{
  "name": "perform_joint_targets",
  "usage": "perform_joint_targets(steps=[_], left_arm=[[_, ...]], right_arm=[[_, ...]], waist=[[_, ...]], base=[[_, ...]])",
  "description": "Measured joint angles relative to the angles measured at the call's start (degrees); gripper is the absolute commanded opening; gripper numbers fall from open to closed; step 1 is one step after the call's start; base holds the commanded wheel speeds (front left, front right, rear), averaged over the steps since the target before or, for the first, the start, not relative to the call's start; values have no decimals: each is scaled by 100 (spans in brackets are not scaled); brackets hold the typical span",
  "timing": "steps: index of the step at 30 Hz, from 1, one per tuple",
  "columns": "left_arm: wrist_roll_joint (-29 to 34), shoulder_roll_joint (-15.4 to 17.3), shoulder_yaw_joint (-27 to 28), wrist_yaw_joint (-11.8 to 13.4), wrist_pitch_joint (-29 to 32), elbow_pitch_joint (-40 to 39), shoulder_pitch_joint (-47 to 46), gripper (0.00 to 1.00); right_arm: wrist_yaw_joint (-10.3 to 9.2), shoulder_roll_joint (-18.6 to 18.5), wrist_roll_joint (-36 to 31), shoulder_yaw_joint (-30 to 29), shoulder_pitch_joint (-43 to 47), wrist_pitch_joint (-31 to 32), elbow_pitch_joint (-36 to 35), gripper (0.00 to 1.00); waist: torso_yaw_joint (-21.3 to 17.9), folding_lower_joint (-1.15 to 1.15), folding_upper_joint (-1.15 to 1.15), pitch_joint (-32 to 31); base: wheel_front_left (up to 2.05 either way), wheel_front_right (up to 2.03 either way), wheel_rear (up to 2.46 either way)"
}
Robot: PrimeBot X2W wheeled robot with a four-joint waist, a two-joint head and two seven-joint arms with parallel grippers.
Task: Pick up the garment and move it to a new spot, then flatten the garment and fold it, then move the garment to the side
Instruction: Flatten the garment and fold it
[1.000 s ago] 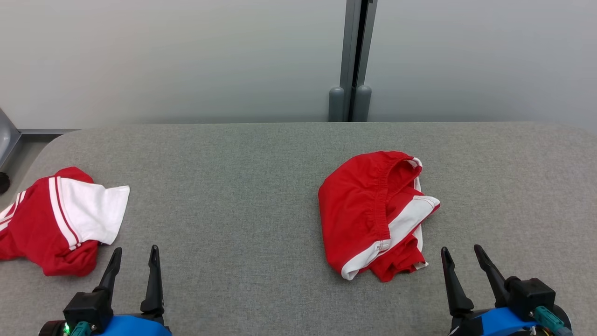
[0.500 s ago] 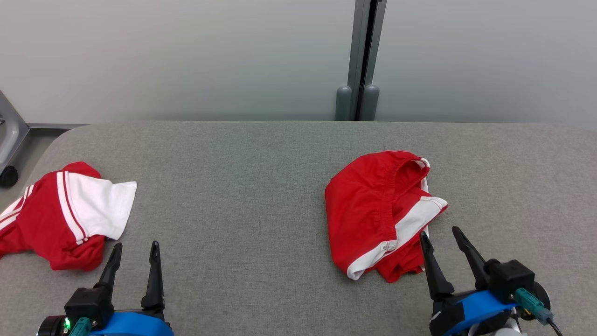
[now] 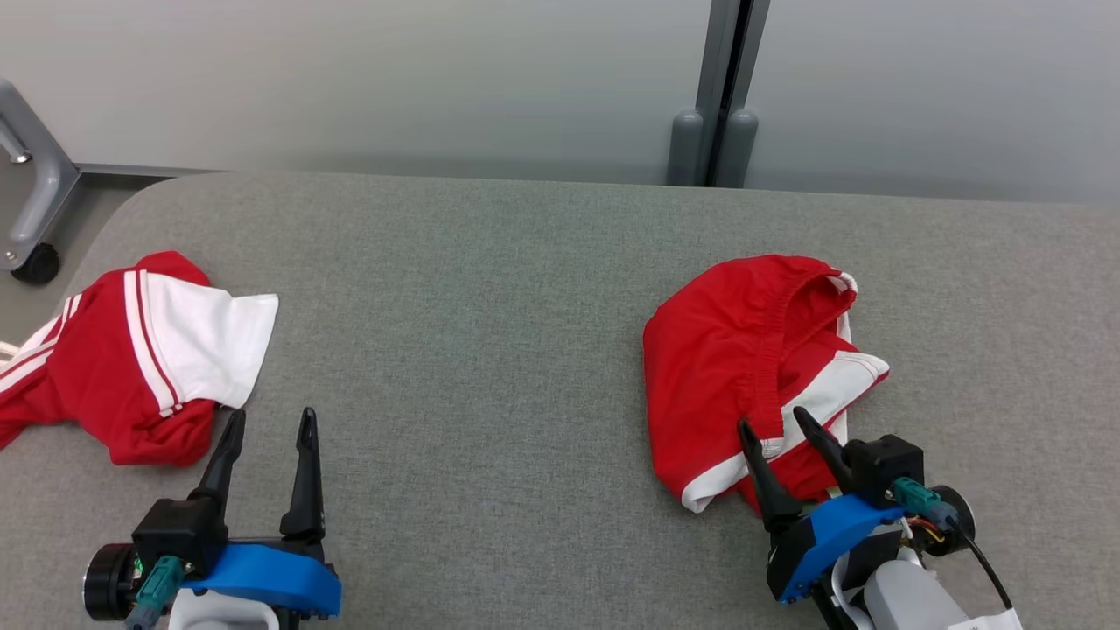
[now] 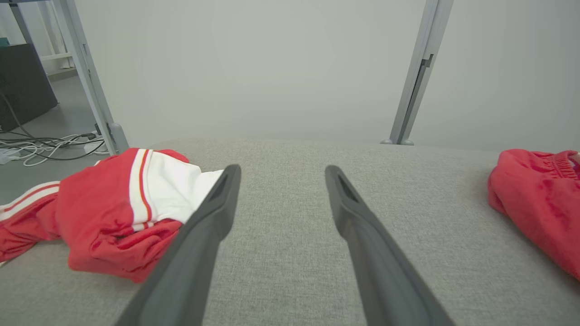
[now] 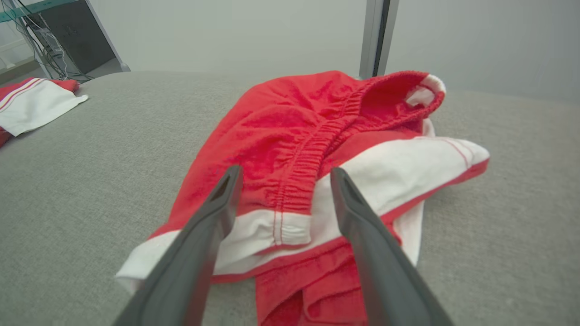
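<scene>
The garment (image 3: 726,350) is a crumpled pair of red shorts with white trim and an elastic waistband, lying right of centre on the grey padded table (image 3: 481,350). My right gripper (image 3: 771,419) is open, its fingertips over the garment's near white hem. In the right wrist view the two fingers (image 5: 217,213) straddle the waistband end of the garment (image 5: 294,117), with nothing gripped. My left gripper (image 3: 271,412) stands open over bare table near the front left, and in its wrist view the left gripper (image 4: 282,168) has the garment (image 4: 539,199) at the far right.
A second red and white garment (image 3: 131,367) lies crumpled at the table's left edge, just beyond my left fingertips, and partly hangs over the edge. A grey post (image 3: 717,87) stands behind the table. A wheeled metal frame (image 3: 35,219) is on the floor at far left.
My right gripper has moved forward and left, from bare table near the front edge onto the garment's near hem. The head camera has shifted too. The left gripper has kept its place.
</scene>
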Motion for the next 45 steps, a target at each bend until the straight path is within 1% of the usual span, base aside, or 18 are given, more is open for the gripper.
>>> perform_joint_targets(steps=[6,7,8,10,12,17,21,25,28,35,36,37,38,39,42,45], left_arm=[[-15,-15,-38,-1,0,8,-131,100],[-15,-12,-43,-1,0,19,-151,100],[-21,-11,-48,-1,0,29,-164,100],[-23,-12,-70,-1,0,56,-177,100],[-30,-13,-83,-1,0,74,-196,100],[-30,-31,-148,-1,0,110,-231,100],[-57,-62,-202,-1,0,115,-256,100],[-86,-109,-304,-1,-1,122,-256,100],[-114,-149,-371,-1,0,148,-255,100],[-179,-185,-464,-1,0,207,-257,100],[-186,-188,-474,-1,0,215,-258,100],[-191,-190,-480,-1,0,222,-259,100],[-192,-193,-482,-1,0,232,-261,100],[-192,-197,-479,-1,0,238,-261,100],[-191,-202,-419,-1,0,252,-261,100],[-182,-209,-405,-1,0,269,-259,100]], right_arm=[[0,-3,160,108,-229,0,535,100],[0,-3,222,183,-240,-1,643,41],[0,-3,294,253,-247,0,724,0],[0,0,380,334,-311,1,758,0],[0,-2,370,302,-422,1,578,0],[0,-5,66,227,-533,1,78,0],[0,-5,-75,557,-815,0,-170,0],[0,-3,8,1254,-1075,0,-146,0],[0,-7,201,1930,-1228,0,13,0],[0,-1,1001,3941,-1280,47,360,0],[0,-1,1150,4191,-1272,94,385,10],[0,-2,1278,4417,-1254,118,397,33],[0,-1,1399,4574,-1239,116,403,81],[0,2,1511,4676,-1234,113,413,100],[0,2,1727,4753,-1235,76,472,100],[0,-3,1729,4562,-1236,24,517,100]], waist=[[97,0,0,188],[108,0,0,201],[118,0,0,213],[131,0,0,225],[138,0,0,221],[203,0,0,155],[329,0,0,113],[487,-1,0,105],[620,0,0,114],[849,0,0,177],[865,-1,0,188],[876,-1,0,199],[881,0,0,208],[879,0,0,216],[816,0,0,231],[704,0,1,209]], base=[[0,0,0],[0,0,0],[0,0,0],[0,0,0],[0,0,0],[0,0,0],[0,0,0],[0,0,0],[0,0,0],[0,0,0],[0,0,0],[0,0,0],[0,0,0],[0,0,0],[0,0,0],[0,0,0]])
